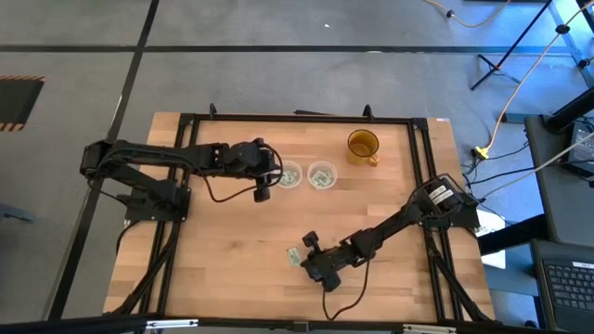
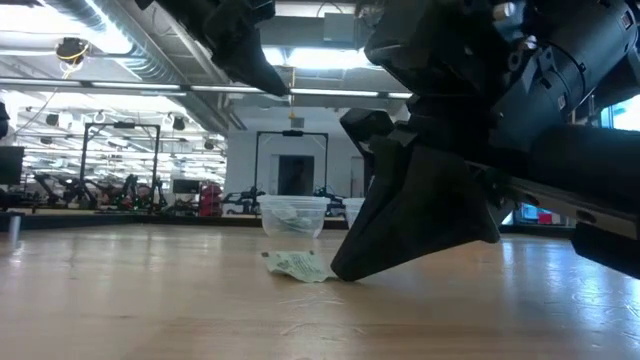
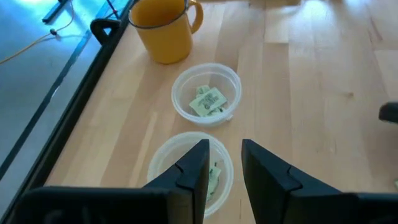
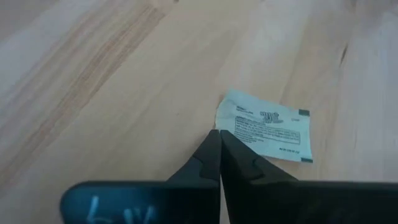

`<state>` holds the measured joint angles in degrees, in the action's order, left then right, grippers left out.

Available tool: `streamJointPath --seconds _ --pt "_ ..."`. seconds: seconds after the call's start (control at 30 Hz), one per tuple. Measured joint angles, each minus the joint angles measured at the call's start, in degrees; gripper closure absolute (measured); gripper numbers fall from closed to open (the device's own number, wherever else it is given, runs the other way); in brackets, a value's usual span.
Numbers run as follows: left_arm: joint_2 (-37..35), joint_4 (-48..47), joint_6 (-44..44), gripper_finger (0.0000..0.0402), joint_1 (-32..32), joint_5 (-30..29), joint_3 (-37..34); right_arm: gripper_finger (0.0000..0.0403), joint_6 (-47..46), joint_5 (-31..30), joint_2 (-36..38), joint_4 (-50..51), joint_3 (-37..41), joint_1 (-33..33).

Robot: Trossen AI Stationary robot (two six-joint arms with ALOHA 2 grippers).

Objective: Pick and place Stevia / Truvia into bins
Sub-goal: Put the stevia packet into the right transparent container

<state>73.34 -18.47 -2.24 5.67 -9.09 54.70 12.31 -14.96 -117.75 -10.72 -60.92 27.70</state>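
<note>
From the high view, the right tool sits low at the front of the worktop, with 1 loose sachet just beside it on the side toward the left arm; the left tool hovers beside the 2 clear bins further back, so the right arm is plainly the nearer one. In the low view the sachet lies flat on the wood, touching or nearly touching the dark tip of the right tool. The left wrist view shows the left tool with its fingers apart over the near bin, both bins already holding sachets. In the right wrist view the right tool has its fingers pressed together, holding nothing (their tips meet at the sachet's corner), and the sachet's long axis runs crosswise ahead of them.
</note>
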Motion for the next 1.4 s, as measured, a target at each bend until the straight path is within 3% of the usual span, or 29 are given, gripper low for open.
streamJointPath --seconds 0.23,0.57,0.83,1.07,1.4 --pt "0.02 -1.56 0.0 0.0313 -0.83 -0.23 0.0 0.0401 -3.64 -0.42 0.68 0.97 0.11 -0.01" --pt "0.02 -1.58 0.03 0.0314 -0.81 -0.23 0.0 0.0402 -19.01 2.16 1.93 11.6 -0.27 -0.19" --pt "0.04 -1.56 0.04 0.0315 -0.81 0.3 0.0 0.0399 -21.02 2.99 9.93 16.25 0.64 -0.09" --pt "0.04 -2.19 0.03 0.0313 -0.83 1.49 0.0 0.0363 -12.56 4.2 11.52 10.7 0.51 -0.46" --pt "0.04 -3.09 0.03 0.0315 -0.81 1.47 0.0 0.027 -10.23 5.64 11.74 4.35 0.33 -0.5"
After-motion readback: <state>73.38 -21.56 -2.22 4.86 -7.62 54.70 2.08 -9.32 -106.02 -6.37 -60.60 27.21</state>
